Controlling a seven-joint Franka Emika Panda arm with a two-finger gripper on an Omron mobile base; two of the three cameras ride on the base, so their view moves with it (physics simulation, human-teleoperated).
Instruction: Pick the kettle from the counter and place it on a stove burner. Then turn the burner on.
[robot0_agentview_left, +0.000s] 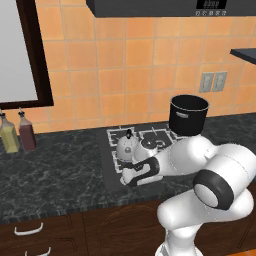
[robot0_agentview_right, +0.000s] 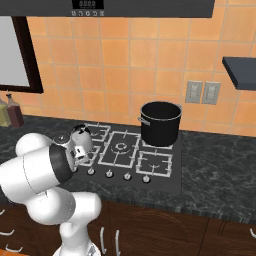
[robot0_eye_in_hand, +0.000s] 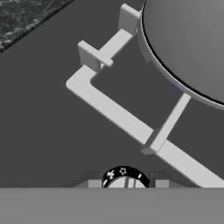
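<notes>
Now, you have the kettle (robot0_agentview_left: 127, 145) standing upright on the stove burner (robot0_eye_in_hand: 114, 114), the front-left grate of the black cooktop (robot0_agentview_right: 160, 182); in the right base view the same small silver dome with its black handle sits on that corner grate, partly behind the white arm. In the hand view its grey body fills the upper right and rests on the light-grey bars, with a strip of the marbled counter (robot0_agentview_left: 55, 172) at the top left corner.

The gripper (robot0_eye_in_hand: 125, 183) is low over the front edge of the cooktop, just in front of the kettle. Between the two finger stubs at the bottom of the hand view you can see the top of a knob (robot0_eye_in_hand: 125, 176), a black ring with white marks around a pale centre. The fingers stand a small way apart on either side of it, but the grey band cuts off their tips, so you cannot tell whether they are pressed against the knob or loose around it.

The large black pot (robot0_agentview_right: 160, 123) stands on the rear-right grate, well apart from the kettle. Two bottles (robot0_agentview_left: 18, 132) stand on the counter at the far left, under the dark-framed window (robot0_agentview_left: 20, 50).
</notes>
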